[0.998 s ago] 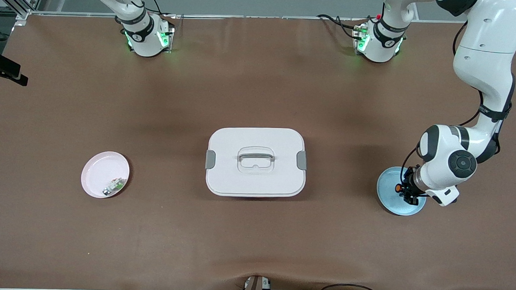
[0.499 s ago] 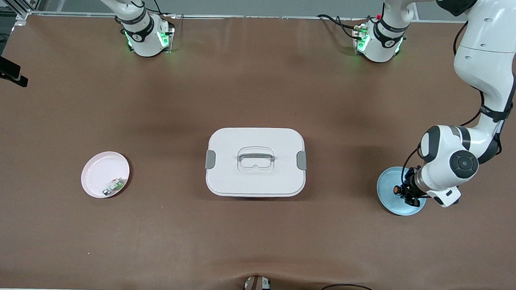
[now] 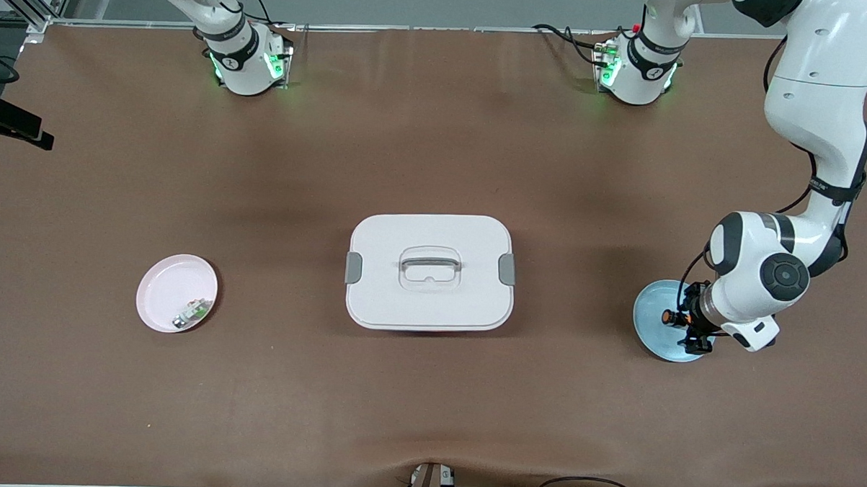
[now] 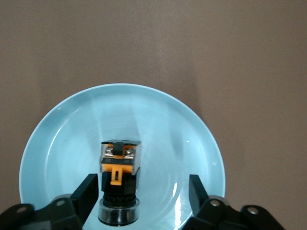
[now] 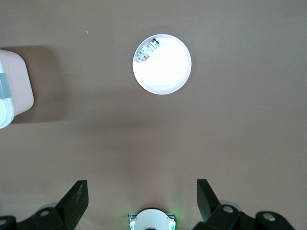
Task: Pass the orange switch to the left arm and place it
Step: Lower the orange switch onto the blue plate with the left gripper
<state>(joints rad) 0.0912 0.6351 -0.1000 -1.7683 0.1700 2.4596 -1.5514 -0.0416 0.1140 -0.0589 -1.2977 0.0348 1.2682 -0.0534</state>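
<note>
Brown tabletop is spanned by the box point(image 3: 429, 271) at centre; the orange switch point(image 4: 119, 179) lies on the blue plate point(image 4: 67, 129), straddled by the spread left gripper point(image 4: 143, 194) after release, while the right gripper point(image 5: 142, 194) is kept wide apart, waiting high above the table

L gripper point(image 4: 142, 194) open, low; R gripper point(image 5: 142, 199) open

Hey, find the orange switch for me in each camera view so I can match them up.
Front view: the orange switch lies on the blue plate at the left arm's end of the table, beside the left tool.
Left wrist view: the switch is low in the picture, on the plate, between the open fingers.
Right wrist view: not in it.
Shared landmark: the blue plate.
</note>
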